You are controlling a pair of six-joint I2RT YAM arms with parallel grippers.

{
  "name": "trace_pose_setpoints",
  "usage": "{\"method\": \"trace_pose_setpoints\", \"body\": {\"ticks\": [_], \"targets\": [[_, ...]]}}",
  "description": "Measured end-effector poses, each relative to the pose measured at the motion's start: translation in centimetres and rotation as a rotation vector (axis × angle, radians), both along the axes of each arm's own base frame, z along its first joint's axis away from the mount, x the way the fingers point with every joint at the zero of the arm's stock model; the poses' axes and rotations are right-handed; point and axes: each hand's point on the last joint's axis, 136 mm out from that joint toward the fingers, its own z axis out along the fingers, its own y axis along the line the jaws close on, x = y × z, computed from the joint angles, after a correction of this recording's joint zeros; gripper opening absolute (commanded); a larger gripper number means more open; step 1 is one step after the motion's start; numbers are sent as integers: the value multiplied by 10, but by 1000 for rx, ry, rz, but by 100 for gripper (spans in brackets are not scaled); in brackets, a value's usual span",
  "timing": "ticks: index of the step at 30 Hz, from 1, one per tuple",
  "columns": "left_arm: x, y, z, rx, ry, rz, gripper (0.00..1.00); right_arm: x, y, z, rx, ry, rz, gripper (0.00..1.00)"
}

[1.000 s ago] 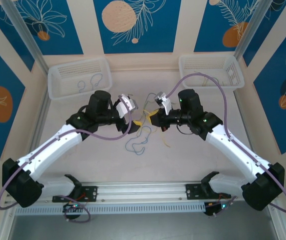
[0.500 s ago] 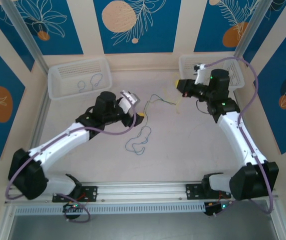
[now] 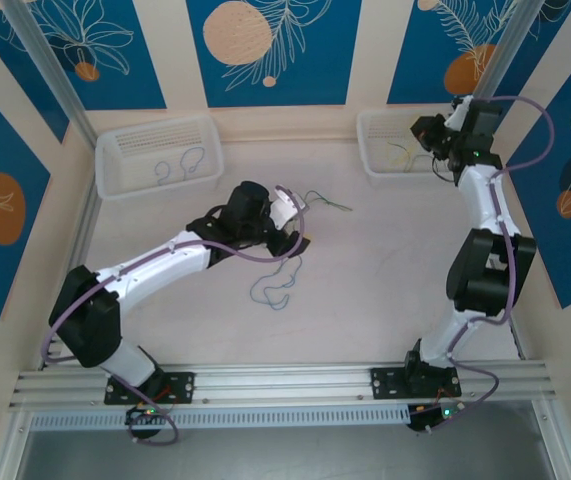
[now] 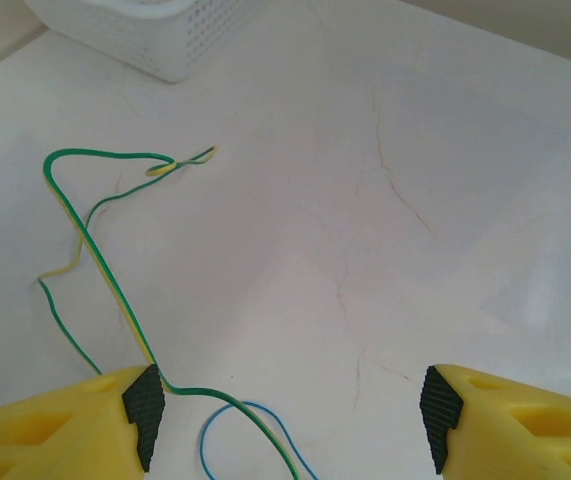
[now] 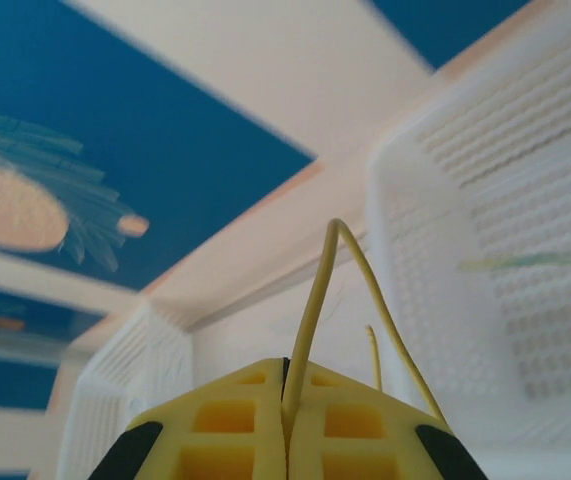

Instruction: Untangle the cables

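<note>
On the table (image 4: 435, 150), thin looping green-yellow cable (image 4: 106, 280)

Left wrist view: the green-and-yellow cable (image 4: 115, 290) and the blue cable (image 4: 243, 404) ran off the lower edge, which also cropped the left gripper (image 4: 290, 415). The top edge cut the white basket (image 4: 165, 40).

Right wrist view: the pale yellow cable (image 5: 315, 300) vanished between the pressed-together pads of the right gripper (image 5: 287, 385). A greenish streak (image 5: 525, 262) on the perforated basket wall (image 5: 445, 250) was too blurred to identify.

Table (image 4: 435, 150) matt, smooth, hairline-cracked; basket (image 5: 525, 200) perforated white plastic; cables (image 4: 93, 250) smooth, plastic-sheathed.
</note>
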Motion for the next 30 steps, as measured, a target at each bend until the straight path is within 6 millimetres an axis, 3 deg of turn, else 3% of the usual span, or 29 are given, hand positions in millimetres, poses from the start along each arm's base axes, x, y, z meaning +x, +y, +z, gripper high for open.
{"method": "trace_pose_setpoints", "body": {"ticks": [4, 8, 9, 11, 15, 16, 17, 21, 24, 26, 30], "targets": [[-3, -2, -1, 7, 1, -4, 71, 33, -39, -6, 0, 65, -157, 0], [-3, -1, 0, 5, -3, -1, 71, 56, -66, -28, 10, 138, -270, 2], [-3, -1, 0, 7, -4, 2, 71, 62, -72, -36, 10, 158, -290, 13], [-2, 0, 0, 12, -5, 7, 70, 77, -81, -50, 3, 196, -319, 61], [-6, 8, 0, 13, -19, 23, 65, 97, -95, -76, -26, 272, -358, 71], [-8, 12, -1, 12, -24, 29, 64, 96, -96, -82, -39, 294, -362, 80], [-11, 15, -1, 9, -27, 34, 63, 93, -97, -88, -52, 322, -370, 99], [-12, 23, -4, 14, -40, 61, 61, 77, -95, -99, -100, 394, -386, 100], [-10, 25, -7, 22, -39, 77, 60, 59, -85, -94, -121, 420, -370, 100], [-9, 26, -9, 24, -38, 87, 60, 46, -75, -82, -136, 419, -352, 97], [-9, 29, -16, 35, -29, 102, 60, 6, -36, -33, -172, 340, -276, 92]]}}
